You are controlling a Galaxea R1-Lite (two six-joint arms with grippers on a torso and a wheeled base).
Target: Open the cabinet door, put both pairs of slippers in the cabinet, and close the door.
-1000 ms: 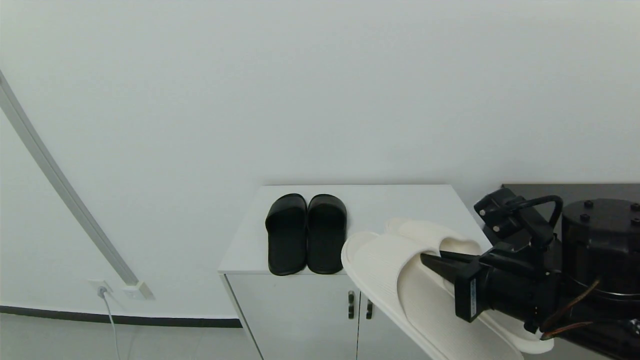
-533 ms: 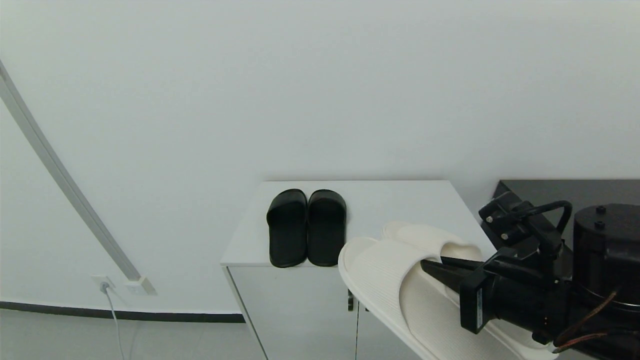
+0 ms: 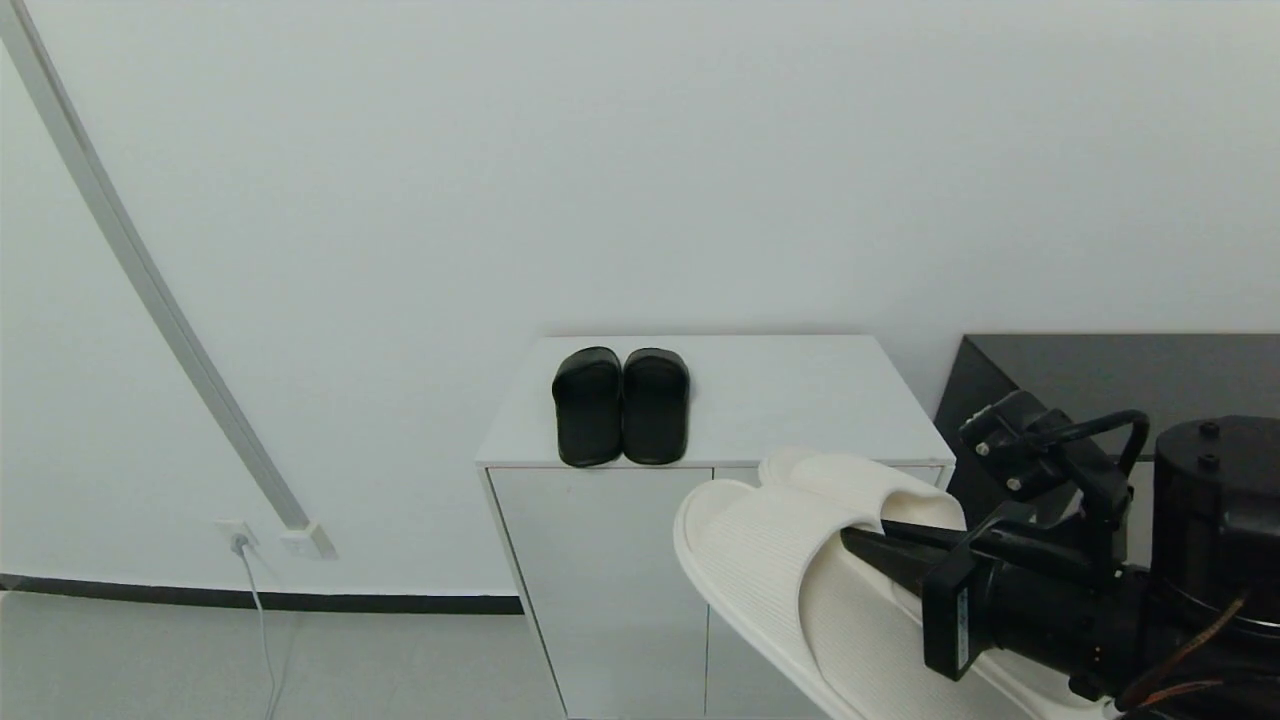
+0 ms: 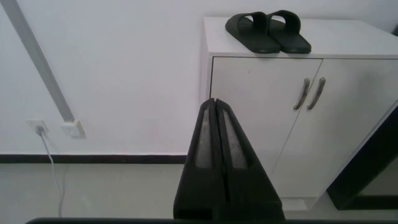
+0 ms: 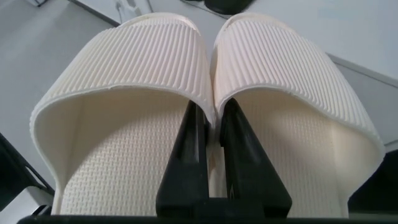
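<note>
Since a second ago the head camera has shifted, so the cabinet (image 3: 600,560) now shows smaller and higher in the picture; against it nothing has moved. The right claw (image 3: 862,535) keeps its grip on the white slippers (image 3: 760,560).

Nearest me, that claw's two black wedge fingers each reach under one strap, pinching the pair's touching inner walls between them. The straps are ribbed foam arched like low tunnels, and the insoles carry a fine pebbled weave. The pair hangs in the air, toes tilted up toward the cabinet and in front of its right door.

The left claw (image 4: 215,101) is pressed flat together, a slim dark wedge with nothing in it, held low before the cabinet.

Farther off, both smooth white doors (image 4: 261,118) are closed, with two slim metal handles (image 4: 301,93) side by side at the middle seam. On the flat cabinet top the black slippers (image 3: 621,405) lie close together at the front edge, moulded and matte, with rounded straps.

Behind them is a plain white wall with a grey slanting conduit (image 3: 150,270).
</note>
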